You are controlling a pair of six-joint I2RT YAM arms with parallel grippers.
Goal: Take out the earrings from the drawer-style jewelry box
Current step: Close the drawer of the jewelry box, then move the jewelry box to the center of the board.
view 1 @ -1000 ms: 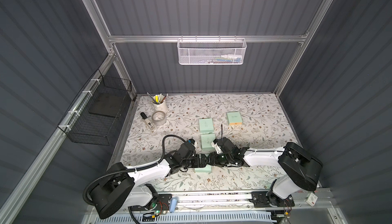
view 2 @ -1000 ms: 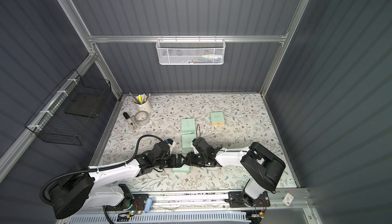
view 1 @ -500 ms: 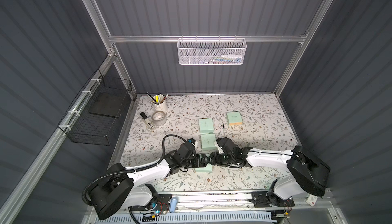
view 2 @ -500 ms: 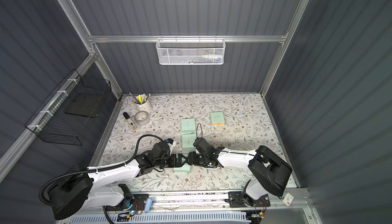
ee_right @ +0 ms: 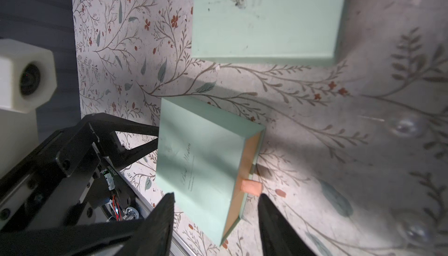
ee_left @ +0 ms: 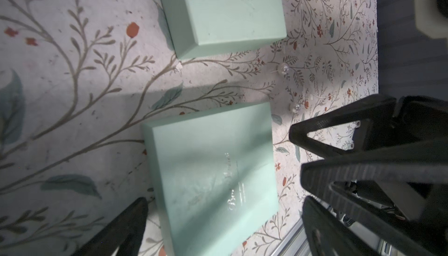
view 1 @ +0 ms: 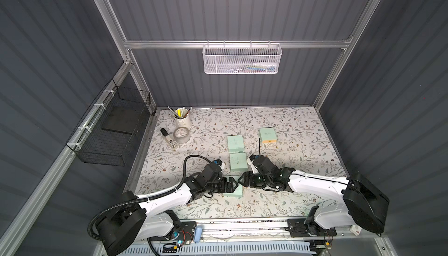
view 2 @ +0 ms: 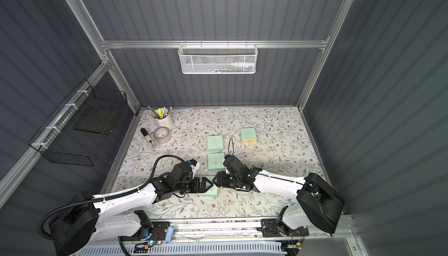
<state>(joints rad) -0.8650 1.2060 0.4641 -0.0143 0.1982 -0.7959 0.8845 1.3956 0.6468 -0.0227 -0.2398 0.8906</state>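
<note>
The drawer-style jewelry box [view 1: 234, 191] [view 2: 209, 192] is mint green and lies flat near the table's front edge. Its end face is orange with an orange pull tab [ee_right: 251, 186]. My left gripper [ee_left: 223, 228] [view 1: 233, 185] is open, one finger on each side of the box [ee_left: 213, 170]. Facing it, my right gripper [ee_right: 215, 218] [view 1: 240, 182] stands open over the tab end, one fingertip [ee_right: 266, 208] just beside the tab. The earrings, two clear round studs [ee_left: 283, 68] [ee_left: 295, 107], lie on the floral mat beside the box, blurred in the right wrist view [ee_right: 404, 126] [ee_right: 415, 230].
A second mint box [view 1: 238, 161] lies just behind the arms, a third [view 1: 235, 143] behind that. A box with an orange side [view 1: 267, 134] sits at the back right. A pen cup [view 1: 182, 120], tape roll [view 1: 181, 134] and marker [view 1: 168, 138] stand at the back left.
My right gripper has slid a little right, away from the left one, and its arm has stretched lower. The left arm's elbow has moved a little left and lower, and the box has hardly moved.
</note>
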